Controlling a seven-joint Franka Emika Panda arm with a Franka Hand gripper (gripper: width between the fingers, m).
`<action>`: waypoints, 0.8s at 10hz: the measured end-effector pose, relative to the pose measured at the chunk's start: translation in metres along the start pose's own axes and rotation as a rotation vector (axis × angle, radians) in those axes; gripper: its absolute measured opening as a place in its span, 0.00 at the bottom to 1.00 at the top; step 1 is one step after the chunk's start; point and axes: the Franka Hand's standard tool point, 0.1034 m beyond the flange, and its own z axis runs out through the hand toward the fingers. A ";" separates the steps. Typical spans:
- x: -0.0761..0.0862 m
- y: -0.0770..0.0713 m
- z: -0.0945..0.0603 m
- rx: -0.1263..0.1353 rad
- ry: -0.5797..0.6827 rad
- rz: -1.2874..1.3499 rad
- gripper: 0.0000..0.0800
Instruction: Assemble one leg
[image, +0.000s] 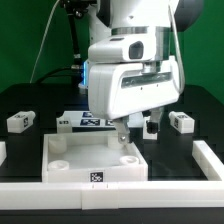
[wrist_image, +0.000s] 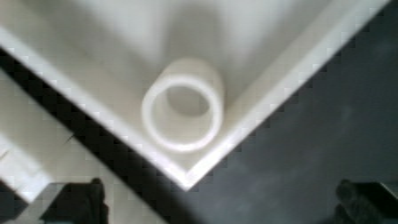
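Note:
My gripper (image: 126, 134) hangs over the near right corner of the large white square panel (image: 95, 158). In the wrist view the gripper (wrist_image: 217, 206) is open, with dark fingertips (wrist_image: 71, 204) wide apart and nothing between them. Beyond them lies the panel's corner (wrist_image: 267, 60) with its round socket (wrist_image: 183, 106). One leg (image: 20, 121), a small white block with a tag, lies at the exterior view's left. Another leg (image: 181, 121) lies at the right. A third leg (image: 151, 126) lies just behind the gripper.
The marker board (image: 84, 122) lies behind the panel. A white rail (image: 120, 190) runs along the table's front edge and turns up the exterior view's right side (image: 210, 152). A green backdrop stands behind the black table.

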 end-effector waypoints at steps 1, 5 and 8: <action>-0.010 -0.004 0.004 0.017 -0.013 -0.096 0.81; -0.047 -0.007 0.006 0.112 -0.070 -0.276 0.81; -0.049 -0.007 0.008 0.103 -0.062 -0.326 0.81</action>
